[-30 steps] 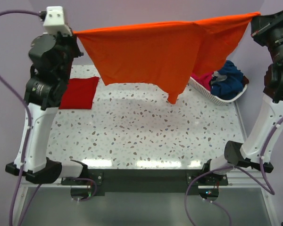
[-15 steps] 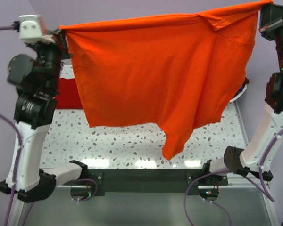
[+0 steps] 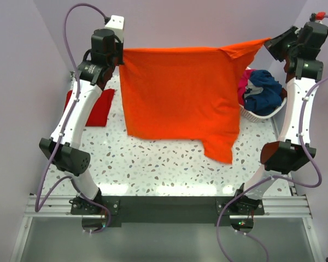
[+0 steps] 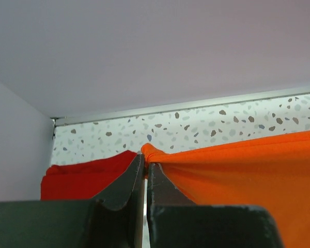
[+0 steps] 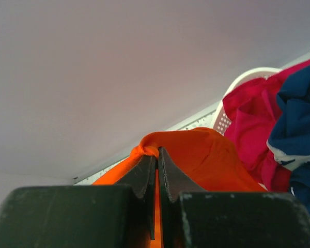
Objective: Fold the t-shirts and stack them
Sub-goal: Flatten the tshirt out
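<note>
A large orange t-shirt (image 3: 177, 95) hangs stretched between my two grippers above the far half of the table. My left gripper (image 3: 119, 53) is shut on its left top corner (image 4: 150, 152). My right gripper (image 3: 269, 42) is shut on its right top corner (image 5: 152, 147). One sleeve droops lowest at the shirt's bottom right (image 3: 221, 150). A folded red t-shirt (image 3: 95, 106) lies flat at the far left of the table, also in the left wrist view (image 4: 82, 178). Magenta (image 3: 243, 84) and navy (image 3: 265, 93) tees sit crumpled in the white basket (image 3: 257, 114).
The speckled table (image 3: 169, 169) has its near half bare. The basket stands at the far right, its rim also in the right wrist view (image 5: 237, 82). The back wall is close behind both grippers.
Both arms have swung away from the camera toward the back wall, carrying the spread orange shirt with them. It now hangs lower and farther back, and the basket and red shirt show again.
</note>
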Controlling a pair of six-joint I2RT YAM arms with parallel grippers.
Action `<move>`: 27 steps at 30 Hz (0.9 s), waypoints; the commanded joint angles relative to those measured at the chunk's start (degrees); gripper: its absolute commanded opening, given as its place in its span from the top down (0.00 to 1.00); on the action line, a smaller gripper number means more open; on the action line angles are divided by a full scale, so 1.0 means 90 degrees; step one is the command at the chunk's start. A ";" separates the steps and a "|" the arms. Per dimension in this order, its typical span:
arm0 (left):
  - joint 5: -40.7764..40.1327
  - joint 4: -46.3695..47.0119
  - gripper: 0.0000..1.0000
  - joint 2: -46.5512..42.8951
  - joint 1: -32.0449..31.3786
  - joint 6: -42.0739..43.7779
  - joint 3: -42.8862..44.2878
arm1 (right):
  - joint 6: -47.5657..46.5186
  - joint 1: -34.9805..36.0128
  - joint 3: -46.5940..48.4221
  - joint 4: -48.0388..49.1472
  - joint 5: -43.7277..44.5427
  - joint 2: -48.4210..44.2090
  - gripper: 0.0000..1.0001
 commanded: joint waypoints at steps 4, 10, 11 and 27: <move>-0.0027 0.0189 1.00 -0.0669 0.0164 0.0506 0.0903 | -0.0183 -0.0078 0.0836 0.0422 0.0138 -0.0639 1.00; 0.0333 0.0578 1.00 -0.1702 0.0164 0.0614 0.0212 | -0.0291 -0.0088 0.0904 0.0422 0.0128 -0.1351 1.00; 0.0393 0.0686 1.00 -0.1889 0.0164 0.0624 0.0074 | -0.0349 -0.0078 0.0914 0.0422 0.0109 -0.1450 1.00; 0.1321 -0.0318 1.00 -0.3346 0.0164 0.0516 0.0356 | -0.0486 0.0127 0.2242 -0.0213 0.0850 -0.2437 1.00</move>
